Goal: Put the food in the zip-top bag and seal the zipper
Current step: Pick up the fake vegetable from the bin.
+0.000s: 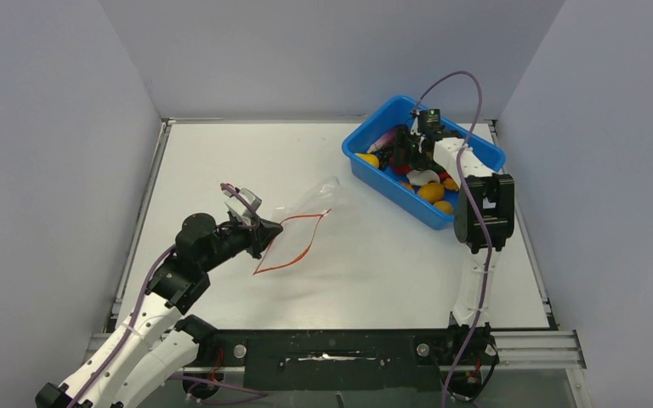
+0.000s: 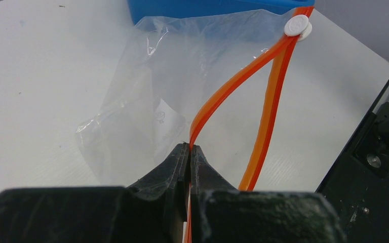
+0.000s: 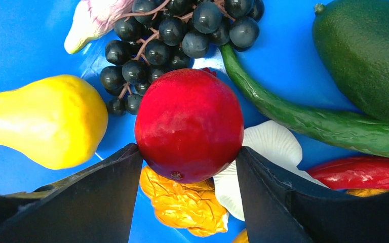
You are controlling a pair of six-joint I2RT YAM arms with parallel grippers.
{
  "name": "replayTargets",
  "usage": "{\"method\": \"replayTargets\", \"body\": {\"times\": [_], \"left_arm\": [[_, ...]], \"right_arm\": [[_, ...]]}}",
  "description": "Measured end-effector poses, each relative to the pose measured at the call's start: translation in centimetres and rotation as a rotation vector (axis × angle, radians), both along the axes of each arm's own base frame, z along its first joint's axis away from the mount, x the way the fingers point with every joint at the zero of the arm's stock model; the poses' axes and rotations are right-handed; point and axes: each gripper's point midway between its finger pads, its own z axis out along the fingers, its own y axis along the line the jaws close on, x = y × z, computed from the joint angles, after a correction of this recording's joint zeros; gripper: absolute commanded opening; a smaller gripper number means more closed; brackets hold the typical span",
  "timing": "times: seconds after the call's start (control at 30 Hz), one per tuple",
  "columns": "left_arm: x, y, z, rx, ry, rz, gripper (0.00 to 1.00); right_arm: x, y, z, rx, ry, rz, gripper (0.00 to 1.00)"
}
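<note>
The clear zip-top bag (image 1: pixel 306 204) lies left of the table's centre with its mouth open. Its red-orange zipper (image 1: pixel 293 255) forms a loop. My left gripper (image 1: pixel 265 236) is shut on one strip of the zipper (image 2: pixel 233 86); the jaws pinch it at the tips (image 2: pixel 190 147). A white slider (image 2: pixel 298 25) sits at the zipper's far end. My right gripper (image 1: pixel 401 151) is down in the blue tub (image 1: pixel 374 127). In the right wrist view the gripper (image 3: pixel 189 152) has both fingers against the sides of the red ball (image 3: pixel 188 116).
The tub (image 3: pixel 25 40) also holds dark grapes (image 3: pixel 167 35), a yellow pear (image 3: pixel 45 119), a green cucumber (image 3: pixel 304 119), an avocado (image 3: pixel 370 50), an orange piece (image 3: pixel 187 202), a white piece (image 3: pixel 268 147) and a red pepper (image 3: pixel 364 172). Walls enclose the table.
</note>
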Motion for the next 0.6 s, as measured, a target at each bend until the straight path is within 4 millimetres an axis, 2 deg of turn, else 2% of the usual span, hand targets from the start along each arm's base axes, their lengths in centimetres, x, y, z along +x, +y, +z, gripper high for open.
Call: {"method": "replayTargets", "body": {"times": [0.17, 0.27, 0.4, 0.6], "left_arm": [[0.0, 0.0, 0.0, -0.001, -0.002, 0.0, 0.0], [0.0, 0.0, 0.1, -0.003, -0.005, 0.0, 0.0], [0.1, 0.0, -0.1, -0.001, -0.003, 0.0, 0.0], [0.2, 0.0, -0.4, 0.003, 0.008, 0.003, 0.0]], "right_arm": [[-0.6, -0.2, 0.0, -0.002, 0.006, -0.003, 0.51], [-0.9, -0.3, 0.7, -0.005, -0.003, -0.006, 0.5], [-0.8, -0.5, 2.4, -0.01, -0.038, -0.012, 0.47], [-2.0, -1.4, 4.7, -0.04, -0.084, -0.041, 0.46]]}}
